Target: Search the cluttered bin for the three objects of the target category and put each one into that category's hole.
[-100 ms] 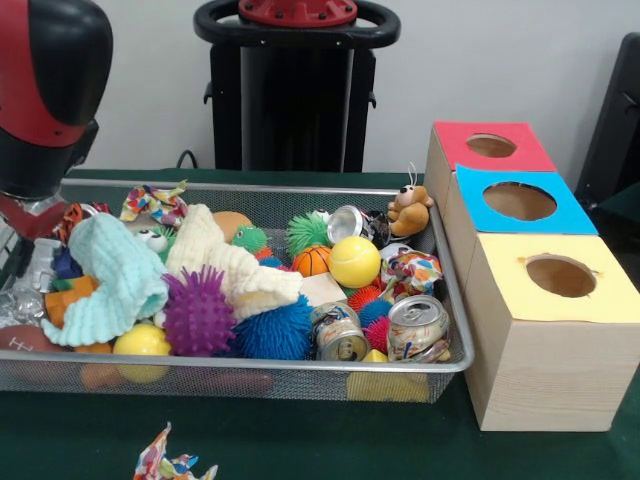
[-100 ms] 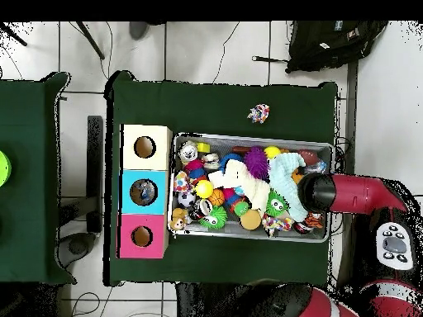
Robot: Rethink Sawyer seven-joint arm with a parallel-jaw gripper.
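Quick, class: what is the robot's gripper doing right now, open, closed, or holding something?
Gripper: cannot be told. Only the arm shows, over the end of the bin away from the boxes; its tip is out of view past the front picture's left edge.

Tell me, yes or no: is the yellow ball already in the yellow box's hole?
No. The yellow ball lies in the wire bin.

A dark green worktop (image 1: 60, 440) carries a wire mesh bin (image 1: 240, 378) heaped with toys, cans and cloths. Just beside the bin's end stand three wooden boxes in a row, touching one another, each with a round hole in its top: a yellow-topped box (image 1: 560, 330), a blue-topped box (image 1: 520, 205) and a red-topped box (image 1: 490, 145). A small crumpled multicoloured cloth (image 1: 172, 465) lies alone on the worktop, apart from the bin's long side.
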